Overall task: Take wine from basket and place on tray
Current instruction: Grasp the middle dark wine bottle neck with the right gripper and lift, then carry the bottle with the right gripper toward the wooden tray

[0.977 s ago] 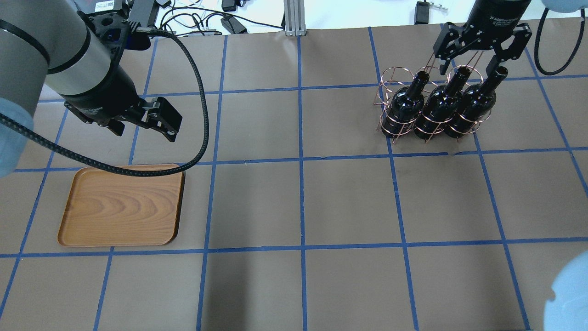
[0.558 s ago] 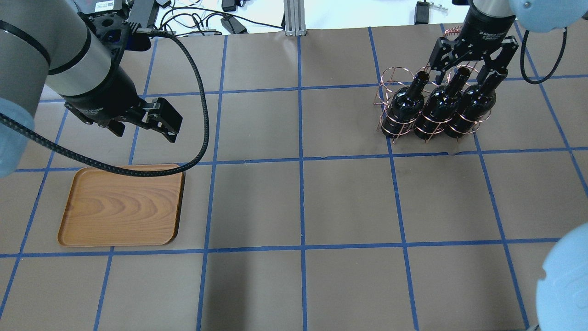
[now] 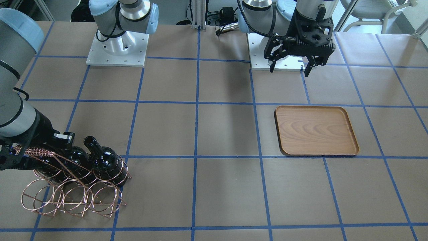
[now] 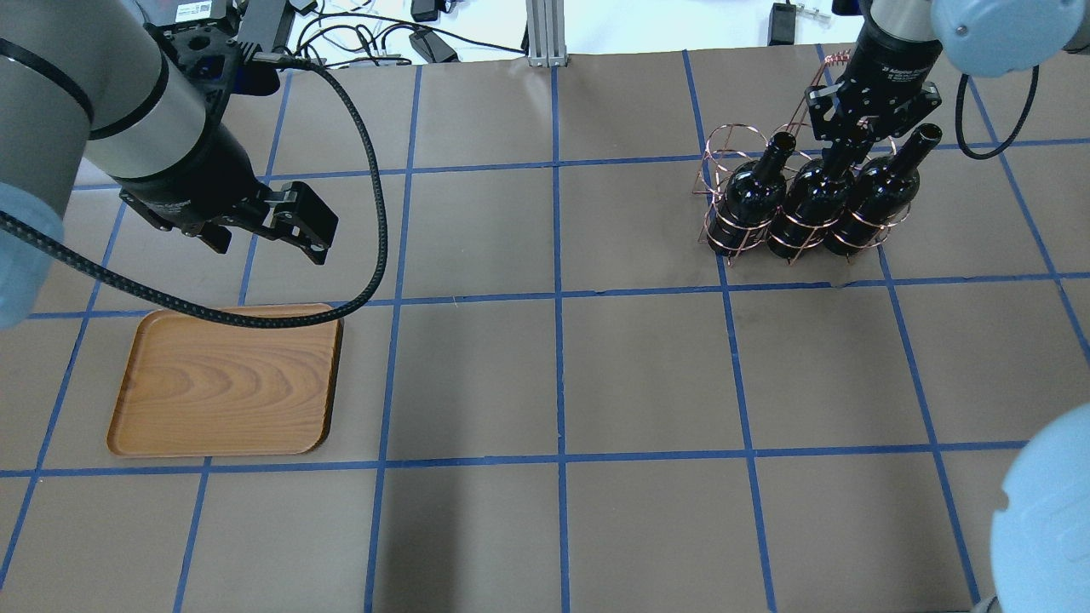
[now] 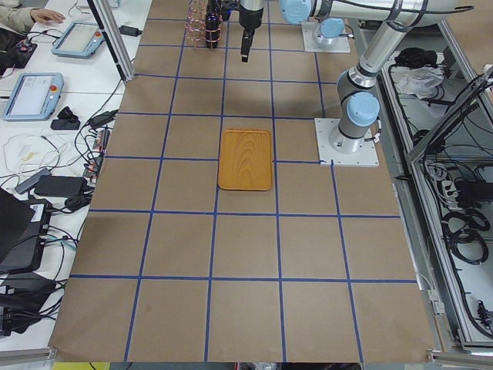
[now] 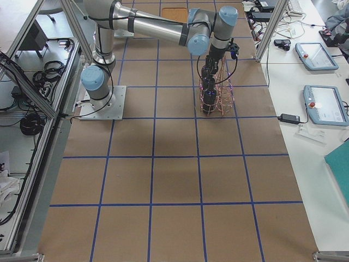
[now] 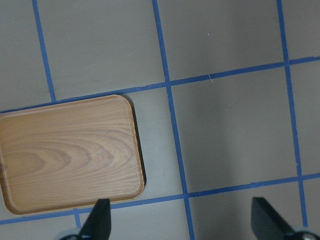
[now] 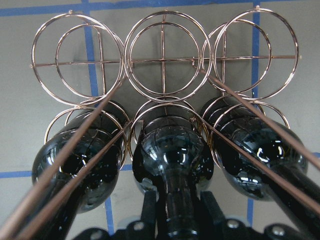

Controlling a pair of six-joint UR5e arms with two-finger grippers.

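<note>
Three dark wine bottles lie side by side in the copper wire basket [image 4: 731,129] at the far right of the table. My right gripper [image 4: 845,151] is shut on the neck of the middle bottle [image 4: 809,200]. In the right wrist view its fingers [image 8: 150,205] press both sides of that neck [image 8: 177,200], under the basket's empty upper rings [image 8: 162,59]. The wooden tray [image 4: 226,379] lies empty at the near left. My left gripper [image 4: 266,230] is open and empty above the table, just beyond the tray [image 7: 65,155].
The other two bottles [image 4: 754,191] [image 4: 877,191] lie close on either side of the gripped one. The basket's coiled handle bar [image 3: 36,153] stands over the bottles. Blue tape lines grid the brown table. Cables and devices lie beyond the far edge [image 4: 358,38].
My right gripper came down from above the bottle necks and closed from wide open onto the middle bottle's neck. The left arm, tray and basket have not moved.
</note>
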